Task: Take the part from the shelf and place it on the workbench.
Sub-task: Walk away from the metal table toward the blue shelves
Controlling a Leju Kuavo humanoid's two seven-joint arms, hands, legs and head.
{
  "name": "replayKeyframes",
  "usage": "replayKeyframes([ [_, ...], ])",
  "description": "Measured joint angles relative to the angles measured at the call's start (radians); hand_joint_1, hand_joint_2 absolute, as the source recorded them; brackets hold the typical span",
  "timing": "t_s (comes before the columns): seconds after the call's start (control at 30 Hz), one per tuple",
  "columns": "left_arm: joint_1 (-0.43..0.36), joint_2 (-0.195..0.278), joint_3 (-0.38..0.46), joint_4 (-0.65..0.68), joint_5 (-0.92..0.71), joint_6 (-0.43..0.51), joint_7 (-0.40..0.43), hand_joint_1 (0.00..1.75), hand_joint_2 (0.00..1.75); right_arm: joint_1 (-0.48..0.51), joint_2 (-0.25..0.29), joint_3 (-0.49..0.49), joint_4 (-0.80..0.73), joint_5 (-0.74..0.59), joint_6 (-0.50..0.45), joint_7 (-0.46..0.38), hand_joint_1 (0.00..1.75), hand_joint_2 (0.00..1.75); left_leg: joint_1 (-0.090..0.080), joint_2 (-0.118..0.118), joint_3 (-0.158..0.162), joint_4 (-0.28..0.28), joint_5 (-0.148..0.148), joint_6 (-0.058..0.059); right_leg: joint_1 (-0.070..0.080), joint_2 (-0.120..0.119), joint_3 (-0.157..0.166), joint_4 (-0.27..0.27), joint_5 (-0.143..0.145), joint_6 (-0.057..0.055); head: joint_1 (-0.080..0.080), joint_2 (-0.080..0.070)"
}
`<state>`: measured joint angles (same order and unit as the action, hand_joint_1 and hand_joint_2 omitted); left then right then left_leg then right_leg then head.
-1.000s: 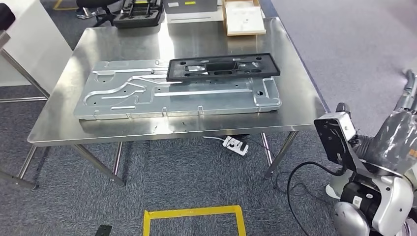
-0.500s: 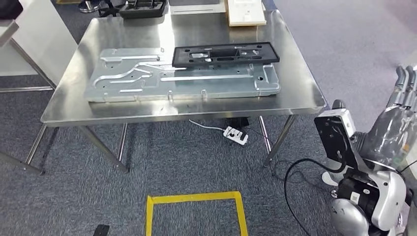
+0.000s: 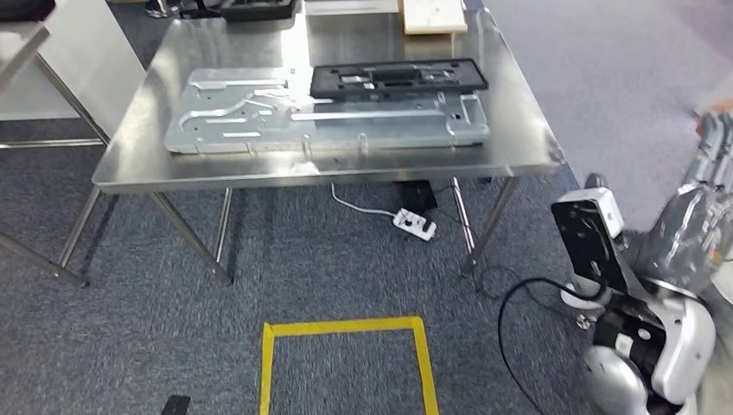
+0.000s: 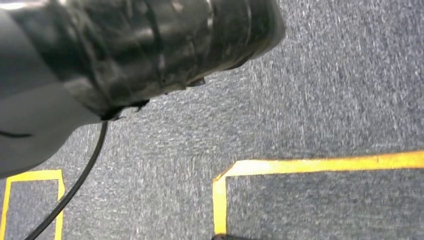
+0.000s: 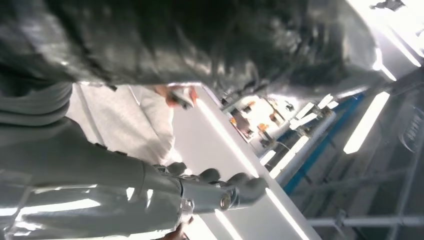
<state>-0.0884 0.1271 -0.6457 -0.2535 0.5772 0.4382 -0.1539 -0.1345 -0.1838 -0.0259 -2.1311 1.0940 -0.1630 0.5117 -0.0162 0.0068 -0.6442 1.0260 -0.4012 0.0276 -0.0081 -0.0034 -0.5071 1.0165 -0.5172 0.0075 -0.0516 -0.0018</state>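
Lying flat on steel tabletop (image 3: pixel 130 169): black part (image 3: pixel 398 77) atop grey plate (image 3: pixel 259 121). Power strip (image 3: pixel 415 224) underneath. Right hand (image 3: pixel 704 203) raised, fingers (image 3: pixel 713 147) straight, holding nothing; left hand's state unclear.

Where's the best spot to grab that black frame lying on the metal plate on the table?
Probably the black frame is best taken by its long near rail, coming from the table's front edge. It lies flat on the metal plate, and its cut-outs leave thin bars the fingers might hook under. Its short right end, nearer the right robot hand, is another option.
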Motion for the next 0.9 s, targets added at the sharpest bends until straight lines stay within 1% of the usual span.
replayKeyframes([
  [0.03,0.001,0.0,0.0,0.0,0.0,-0.001,0.0,0.0,0.0,-0.003,0.0,0.003,0.002,0.001,0.0,0.0,0.0,0.0,0.002,-0.002,-0.007,0.008,-0.01,-0.006,-0.002,-0.002,-0.007,-0.003,0.01,-0.007,0.0,0.0],
  [0.07,0.001,0.0,0.0,0.0,0.0,-0.001,-0.002,0.0,0.0,-0.005,0.0,0.005,0.004,0.002,0.001,0.0,0.0,0.0,0.004,-0.004,-0.018,0.03,-0.037,-0.013,-0.004,-0.004,-0.017,-0.006,0.021,-0.015,-0.001,0.0],
  [0.1,0.001,0.001,0.001,0.001,0.0,-0.001,-0.004,0.0,0.0,-0.007,0.0,0.007,0.006,0.003,0.001,0.0,0.0,0.0,0.008,-0.006,-0.034,0.071,-0.081,-0.02,-0.006,-0.005,-0.03,-0.008,0.033,-0.02,-0.003,0.0],
  [0.13,0.002,0.0,0.001,0.001,0.0,-0.001,-0.008,0.0,0.0,-0.008,0.0,0.009,0.006,0.004,0.001,0.0,0.0,0.0,0.011,-0.007,-0.052,0.127,-0.132,-0.026,-0.006,-0.006,-0.042,-0.008,0.044,-0.024,-0.004,0.0],
  [0.17,0.002,0.0,0.001,0.001,0.0,-0.002,-0.011,0.0,0.0,-0.009,0.001,0.011,0.007,0.004,0.001,0.0,0.0,0.0,0.015,-0.007,-0.068,0.189,-0.174,-0.032,-0.006,-0.006,-0.057,-0.008,0.055,-0.025,-0.006,0.0],
  [0.2,0.002,0.0,0.002,0.001,-0.001,-0.004,-0.013,0.0,0.0,-0.008,0.001,0.012,0.008,0.005,0.001,0.001,0.0,0.0,0.018,-0.007,-0.076,0.242,-0.194,-0.036,-0.006,-0.005,-0.072,-0.007,0.067,-0.024,-0.006,0.0],
  [0.23,0.003,0.0,0.002,0.001,-0.002,-0.007,-0.014,0.0,0.0,-0.007,0.001,0.012,0.009,0.005,0.001,0.001,0.0,0.0,0.021,-0.007,-0.072,0.27,-0.191,-0.039,-0.006,-0.005,-0.087,-0.006,0.078,-0.022,-0.006,0.0],
  [0.27,0.003,0.0,0.002,0.001,-0.003,-0.01,-0.014,0.0,0.0,-0.006,0.001,0.013,0.01,0.005,0.0,0.002,0.0,0.0,0.023,-0.007,-0.053,0.267,-0.169,-0.041,-0.007,-0.005,-0.102,-0.006,0.089,-0.019,-0.006,0.0],
  [0.3,0.003,-0.001,0.002,0.001,-0.003,-0.013,-0.012,0.0,0.0,-0.005,0.001,0.013,0.011,0.005,0.0,0.003,0.0,0.0,0.025,-0.007,-0.016,0.228,-0.139,-0.042,-0.008,-0.005,-0.116,-0.005,0.099,-0.016,-0.006,0.0],
  [0.33,0.003,-0.001,0.002,0.001,-0.002,-0.014,-0.011,0.0,0.0,-0.004,0.001,0.013,0.011,0.005,0.0,0.004,0.0,0.0,0.027,-0.007,0.035,0.162,-0.118,-0.042,-0.009,-0.005,-0.127,-0.004,0.109,-0.012,-0.007,0.0],
  [0.37,0.002,-0.001,0.003,0.001,-0.001,-0.015,-0.01,0.0,0.0,-0.004,0.001,0.013,0.011,0.007,0.0,0.006,0.0,0.0,0.026,-0.008,0.09,0.083,-0.115,-0.041,-0.009,-0.005,-0.136,-0.003,0.117,-0.007,-0.007,0.0],
  [0.4,0.001,-0.002,0.005,0.001,0.0,-0.016,-0.011,0.0,0.0,-0.005,0.001,0.013,0.011,0.009,0.0,0.008,0.0,0.0,0.023,-0.01,0.134,0.018,-0.121,-0.036,-0.009,-0.005,-0.141,-0.003,0.126,-0.001,-0.006,0.0],
  [0.43,0.0,-0.002,0.007,0.001,0.001,-0.016,-0.014,0.0,0.0,-0.006,0.001,0.013,0.011,0.011,0.001,0.009,0.0,0.0,0.02,-0.012,0.159,-0.026,-0.131,-0.03,-0.009,-0.005,-0.143,-0.004,0.134,0.005,-0.007,0.0],
  [0.47,-0.001,-0.002,0.01,0.001,0.001,-0.016,-0.018,0.0,0.0,-0.006,0.001,0.013,0.012,0.013,0.001,0.011,0.0,0.0,0.017,-0.013,0.167,-0.046,-0.137,-0.023,-0.009,-0.005,-0.143,-0.006,0.142,0.012,-0.008,0.0],
  [0.5,0.0,-0.002,0.012,0.001,0.001,-0.017,-0.022,0.0,0.0,-0.005,0.001,0.013,0.013,0.014,0.001,0.012,0.0,0.0,0.016,-0.013,0.163,-0.048,-0.132,-0.013,-0.01,-0.005,-0.143,-0.007,0.148,0.019,-0.007,0.0],
  [0.53,0.0,-0.002,0.013,0.001,0.0,-0.018,-0.027,0.0,0.0,-0.003,0.0,0.013,0.014,0.014,0.001,0.014,0.0,0.0,0.017,-0.01,0.157,-0.05,-0.124,-0.004,-0.01,-0.004,-0.146,-0.002,0.142,0.023,-0.008,0.0],
  [0.57,0.001,-0.003,0.014,0.001,-0.002,-0.02,-0.03,0.0,0.0,0.0,0.0,0.013,0.016,0.013,0.001,0.015,0.0,0.0,0.017,-0.008,0.151,-0.051,-0.114,0.007,-0.011,-0.003,-0.154,0.017,0.119,0.026,-0.007,0.0],
  [0.6,0.001,-0.003,0.014,0.001,-0.004,-0.022,-0.031,0.0,0.0,0.003,0.0,0.013,0.018,0.009,0.001,0.016,0.0,0.0,0.018,-0.005,0.143,-0.053,-0.103,0.017,-0.011,-0.001,-0.167,0.054,0.078,0.026,-0.005,0.0],
  [0.63,0.001,-0.004,0.014,0.001,-0.007,-0.024,-0.03,0.0,0.0,0.006,0.0,0.013,0.019,0.004,0.001,0.017,0.0,0.0,0.016,-0.003,0.133,-0.053,-0.093,0.024,-0.011,0.0,-0.185,0.113,0.024,0.025,-0.005,0.0],
  [0.67,0.0,-0.004,0.014,0.001,-0.01,-0.025,-0.025,0.0,0.0,0.009,0.0,0.013,0.02,-0.001,0.002,0.018,0.0,0.0,0.014,-0.002,0.12,-0.052,-0.082,0.029,-0.01,0.0,-0.203,0.182,-0.024,0.025,-0.004,0.0],
  [0.7,0.001,-0.005,0.014,0.001,-0.013,-0.025,-0.02,0.0,0.0,0.011,0.0,0.013,0.021,-0.006,0.005,0.018,0.0,0.0,0.011,-0.001,0.106,-0.05,-0.072,0.031,-0.01,0.0,-0.214,0.243,-0.052,0.026,-0.004,0.0],
  [0.73,0.001,-0.007,0.014,0.001,-0.015,-0.025,-0.015,0.0,0.0,0.013,0.0,0.013,0.021,-0.009,0.008,0.018,0.0,0.0,0.009,-0.001,0.091,-0.048,-0.062,0.031,-0.01,0.001,-0.214,0.282,-0.058,0.025,-0.004,0.0],
  [0.77,0.002,-0.008,0.014,0.001,-0.017,-0.025,-0.011,0.0,0.0,0.016,0.0,0.013,0.022,-0.012,0.012,0.017,0.0,0.0,0.006,-0.001,0.075,-0.044,-0.054,0.031,-0.009,0.001,-0.197,0.285,-0.042,0.024,-0.004,0.0],
  [0.8,0.002,-0.009,0.014,0.001,-0.019,-0.025,-0.009,0.0,0.0,0.019,0.0,0.013,0.022,-0.014,0.016,0.018,0.0,0.0,0.005,-0.001,0.061,-0.038,-0.047,0.029,-0.009,0.001,-0.162,0.252,-0.016,0.022,-0.004,0.0],
  [0.83,0.002,-0.011,0.014,0.001,-0.02,-0.025,-0.007,0.0,0.0,0.02,0.0,0.012,0.022,-0.015,0.018,0.018,0.0,0.0,0.005,-0.001,0.047,-0.03,-0.042,0.027,-0.008,0.001,-0.112,0.188,0.005,0.018,-0.004,0.0],
  [0.87,0.002,-0.012,0.014,0.001,-0.021,-0.025,-0.006,0.0,0.0,0.021,0.0,0.012,0.022,-0.015,0.019,0.018,0.0,0.0,0.003,-0.001,0.034,-0.021,-0.038,0.025,-0.005,0.001,-0.06,0.113,0.011,0.014,-0.004,0.0],
  [0.9,0.002,-0.013,0.014,0.001,-0.021,-0.025,-0.006,0.0,0.0,0.022,0.0,0.012,0.022,-0.015,0.019,0.018,0.0,0.0,0.002,-0.001,0.025,-0.014,-0.034,0.021,-0.002,0.001,-0.021,0.053,0.009,0.011,-0.005,0.0],
])
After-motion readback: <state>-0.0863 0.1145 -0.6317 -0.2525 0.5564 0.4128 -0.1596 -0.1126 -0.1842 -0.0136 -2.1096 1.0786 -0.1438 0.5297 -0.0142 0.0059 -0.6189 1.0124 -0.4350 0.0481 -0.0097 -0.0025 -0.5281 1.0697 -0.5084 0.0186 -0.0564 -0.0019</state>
